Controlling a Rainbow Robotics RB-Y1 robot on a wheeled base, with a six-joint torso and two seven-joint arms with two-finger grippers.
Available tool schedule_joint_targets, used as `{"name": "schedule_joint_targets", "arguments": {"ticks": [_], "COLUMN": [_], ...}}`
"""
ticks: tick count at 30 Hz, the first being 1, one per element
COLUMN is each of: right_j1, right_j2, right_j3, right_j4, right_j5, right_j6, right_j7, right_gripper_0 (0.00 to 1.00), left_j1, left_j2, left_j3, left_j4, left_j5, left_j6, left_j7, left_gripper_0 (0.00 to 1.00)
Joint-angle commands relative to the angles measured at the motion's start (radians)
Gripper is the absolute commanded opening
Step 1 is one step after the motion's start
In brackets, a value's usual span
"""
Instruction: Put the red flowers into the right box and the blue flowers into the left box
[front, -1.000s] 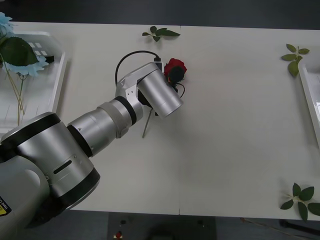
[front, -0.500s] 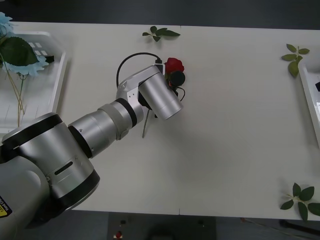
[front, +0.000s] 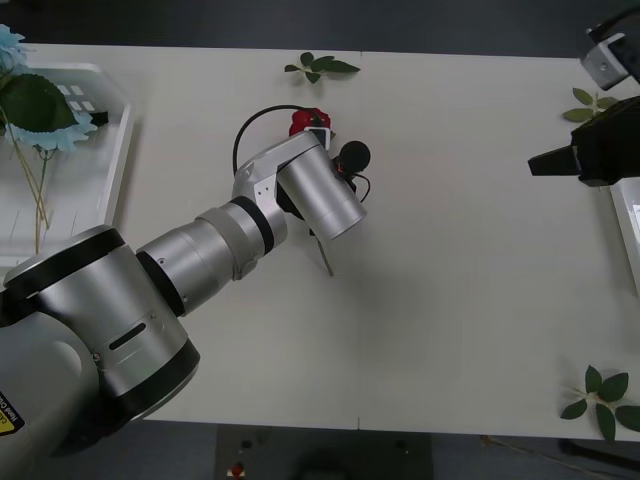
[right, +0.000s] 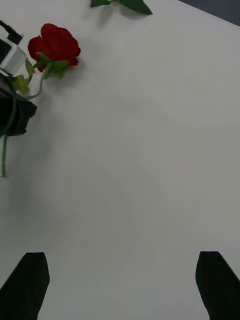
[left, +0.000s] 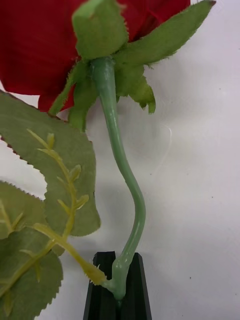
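- We're gripping one rose (left: 106, 95) with the left gripper (left: 118, 290): fingers closed tight on the stem, pinching it in its upper part, a little below the bloom.
- In the front view the bloom (front: 306, 121) is peeking out at 12 o'clock of the left wrist, mid-table; the stem tail (front: 326, 260) is sticking out at 5 o'clock.
- Right gripper (right: 120, 285) is coming in over the table's 3 o'clock edge, fingers wide apart, holding nothing. Its arm (front: 590, 150) is sitting just above the right box (front: 625, 215).
- Right box is showing as a pale edge at 3 o'clock; left box (front: 118, 160) at 9 o'clock is already holding blue flowers (front: 40, 110).
- Judgement: the rose has to go to the right box, far across from the left arm, so we're probably looking at a handover or a long reach.
- Risks:
  - Stem is thin and bent at the pinch; bloom is heavy and could swing or rotate in the grip while we're moving.
  - Leaves (left: 50, 165) are hanging beside the fingers and could snag or hide the stem from the right gripper.
  - If the right gripper is closing on a leaf or the bloom instead of the stem, the rose could drop on release.
  - Both arms converging mid-table means collision risk.
  - Loose sprig (front: 318, 66) at 12 o'clock could be swept.
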Motion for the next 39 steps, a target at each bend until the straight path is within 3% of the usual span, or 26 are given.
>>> {"name": "schedule_joint_targets", "arguments": {"ticks": [1,10,15,21,29,39], "right_j1": [-0.044,-0.107,-0.116,-0.116,-0.116,-0.101], "right_j2": [-0.012,0.002,-0.003,-0.024,-0.093,-0.11], "right_j3": [0.087,0.103,0.103,0.103,0.092,0.087], "right_j4": [-0.034,-0.033,-0.033,-0.031,0.018,0.087], "right_j5": [-0.011,-0.039,-0.065,-0.126,-0.472,-0.78], "right_j6": [-0.08,-0.087,-0.086,-0.086,-0.106,-0.133], "right_j7": [0.029,0.023,0.011,0.0,-0.006,0.029], "right_gripper_0": [0.86,0.86,0.86,0.86,0.86,0.86], "left_j1": [-0.032,0.004,0.067,0.159,0.323,0.37], "left_j2": [0.036,0.243,0.365,0.472,0.432,0.271], "left_j3": [-0.003,0.044,0.15,0.336,0.775,1.163], "left_j4": [-0.097,-0.602,-0.893,-1.122,-1.274,-1.195], "left_j5": [0.012,0.245,0.354,0.49,0.716,1.045], "left_j6": [0.03,0.352,0.528,0.674,0.732,0.728], "left_j7": [0.004,-0.075,-0.107,-0.222,-0.535,-0.975], "left_gripper_0": [0.0,0.0,0.0,0.0,0.0,0.0]}}
